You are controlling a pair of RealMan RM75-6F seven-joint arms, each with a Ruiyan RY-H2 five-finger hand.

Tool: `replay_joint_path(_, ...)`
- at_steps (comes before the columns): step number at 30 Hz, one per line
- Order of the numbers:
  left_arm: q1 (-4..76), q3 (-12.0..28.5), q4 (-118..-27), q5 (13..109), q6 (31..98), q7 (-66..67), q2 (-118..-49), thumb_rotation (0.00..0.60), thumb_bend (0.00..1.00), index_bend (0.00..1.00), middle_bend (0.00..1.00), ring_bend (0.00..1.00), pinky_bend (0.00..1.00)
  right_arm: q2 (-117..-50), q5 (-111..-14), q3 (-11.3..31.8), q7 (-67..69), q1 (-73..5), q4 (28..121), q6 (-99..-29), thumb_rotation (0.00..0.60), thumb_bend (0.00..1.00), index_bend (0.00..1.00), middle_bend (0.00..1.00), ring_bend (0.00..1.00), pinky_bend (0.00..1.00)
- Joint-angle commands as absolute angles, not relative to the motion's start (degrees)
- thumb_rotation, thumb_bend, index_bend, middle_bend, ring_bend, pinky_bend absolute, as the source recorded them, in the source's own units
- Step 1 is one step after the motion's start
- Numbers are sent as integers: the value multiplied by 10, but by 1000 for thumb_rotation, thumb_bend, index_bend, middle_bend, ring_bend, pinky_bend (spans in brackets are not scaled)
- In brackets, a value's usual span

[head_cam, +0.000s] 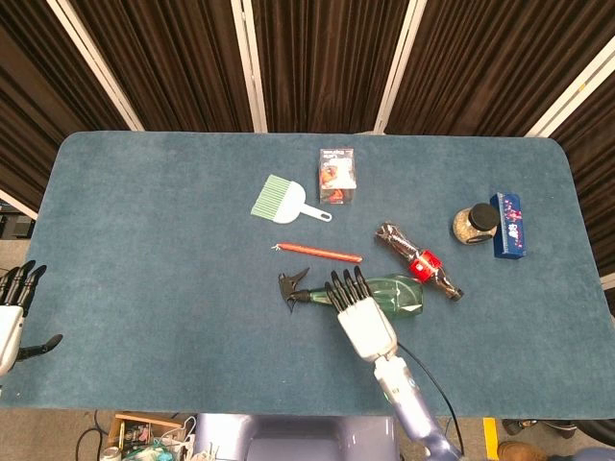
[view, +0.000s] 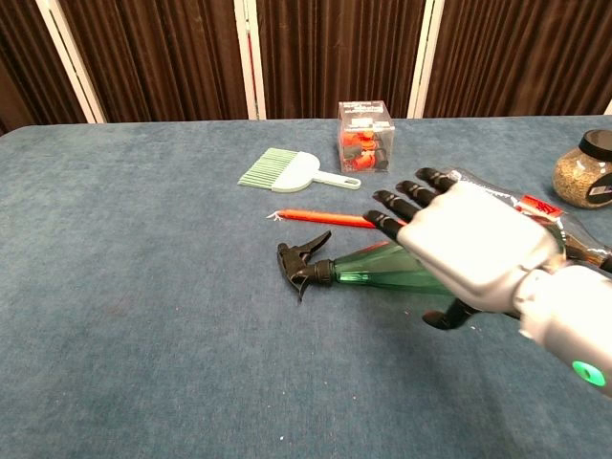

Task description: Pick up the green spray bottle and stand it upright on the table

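The green spray bottle [head_cam: 399, 292] lies on its side on the blue table [head_cam: 144, 240], black trigger head [head_cam: 291, 287] pointing left; it also shows in the chest view as the bottle [view: 378, 268] with its trigger [view: 304, 259]. My right hand [head_cam: 360, 315] hovers over the bottle's middle, fingers spread and holding nothing; the same hand [view: 469, 251] hides much of the bottle's body in the chest view. My left hand [head_cam: 12, 317] stays off the table's left front edge, fingers apart, empty.
A red pencil-like stick [head_cam: 320, 253] lies just behind the bottle. A cola bottle [head_cam: 420, 260] lies to its right, a jar [head_cam: 474, 224] and blue box [head_cam: 507, 225] beyond. A green brush [head_cam: 284, 200] and clear cube [head_cam: 337, 176] sit further back.
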State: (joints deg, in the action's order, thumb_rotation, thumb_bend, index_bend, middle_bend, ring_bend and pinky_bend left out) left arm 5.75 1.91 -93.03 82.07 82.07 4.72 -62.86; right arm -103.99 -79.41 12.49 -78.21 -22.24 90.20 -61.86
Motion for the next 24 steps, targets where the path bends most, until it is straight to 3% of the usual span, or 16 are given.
replay_joint_path(1,62,22,-930,809,809,48,-627,600,36,0,0,7,97,-1076,-761,144,-823,-257,855,-600,600,237,101,0,0,0)
replay_joint_path(8,60,31,-926,791,812,57,-631,600,37,0,0,7,97,-1108,-736,148,-847,-295,807,-592,600,242,232,0,0,0)
replay_joint_path(11,61,31,-926,790,808,54,-631,600,37,0,0,7,97,-1116,-730,147,-852,-305,798,-594,600,269,406,0,0,0)
replay_joint_path(16,59,32,-924,787,810,45,-627,600,40,0,0,7,97,-1133,-728,142,-864,-320,773,-611,600,396,718,10,0,0)
replay_joint_path(21,55,31,-925,793,818,37,-623,600,46,0,0,7,97,-1139,-747,134,-862,-329,757,-633,600,485,882,106,0,0)
replay_joint_path(24,52,30,-926,798,822,33,-621,600,46,0,0,7,97,-1137,-771,130,-854,-333,752,-656,600,520,912,132,0,0)
